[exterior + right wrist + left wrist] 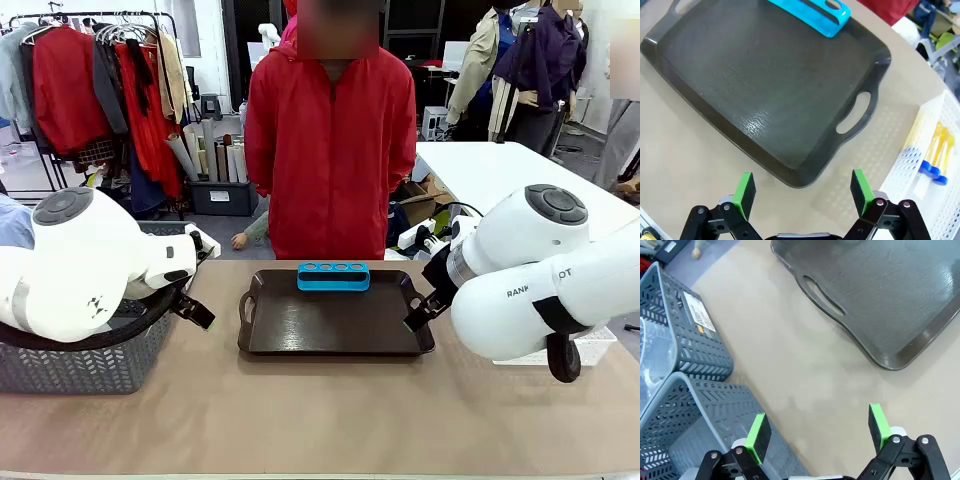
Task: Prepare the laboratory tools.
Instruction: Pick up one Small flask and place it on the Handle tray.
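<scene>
Tray (pixel 330 325) at bench centre, one blue tube rack (pixel 333 276) on its far edge, slots empty; blue-capped tubes (pixel 934 152) lie in the white bin (pixel 902 172) at right. Left pincer (pixel 818 429) and right pincer (pixel 802 192): both wide open, empty, hovering either side of the tray. Stage judged early, nothing loaded; next move likely calls for the right pincer to swing right and close on a tube.
</scene>
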Controlling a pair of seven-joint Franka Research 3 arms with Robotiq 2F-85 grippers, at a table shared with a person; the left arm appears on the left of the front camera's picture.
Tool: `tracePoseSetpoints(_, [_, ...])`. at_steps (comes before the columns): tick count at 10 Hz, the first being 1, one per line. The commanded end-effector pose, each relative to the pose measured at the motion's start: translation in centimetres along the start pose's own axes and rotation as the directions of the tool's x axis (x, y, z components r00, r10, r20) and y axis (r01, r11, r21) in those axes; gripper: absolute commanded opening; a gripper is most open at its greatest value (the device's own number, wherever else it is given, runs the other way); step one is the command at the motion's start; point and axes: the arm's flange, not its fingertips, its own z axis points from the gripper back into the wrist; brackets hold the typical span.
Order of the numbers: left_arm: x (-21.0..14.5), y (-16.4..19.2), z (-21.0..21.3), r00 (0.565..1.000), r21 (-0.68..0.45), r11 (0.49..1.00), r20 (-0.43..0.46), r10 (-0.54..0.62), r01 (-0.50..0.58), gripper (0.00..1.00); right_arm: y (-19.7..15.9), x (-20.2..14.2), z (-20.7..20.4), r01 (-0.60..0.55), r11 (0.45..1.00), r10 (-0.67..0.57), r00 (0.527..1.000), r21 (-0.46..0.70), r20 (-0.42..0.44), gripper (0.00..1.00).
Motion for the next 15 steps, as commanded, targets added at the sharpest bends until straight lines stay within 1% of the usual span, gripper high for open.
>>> tracePoseSetpoints(1, [0.00, 0.00, 0.01, 1.000, 0.000, 1.000, 0.000, 0.000, 0.000, 1.00, 0.00, 0.02, 0.04, 0.000, 1.000, 0.000, 1.000, 0.000, 0.001, 1.00])
tracePoseSetpoints(15, [0.00, 0.00, 0.01, 1.000, 0.000, 1.000, 0.000, 0.000, 0.000, 1.00, 0.00, 0.02, 0.04, 0.000, 1.000, 0.000, 1.000, 0.000, 0.001, 1.00])
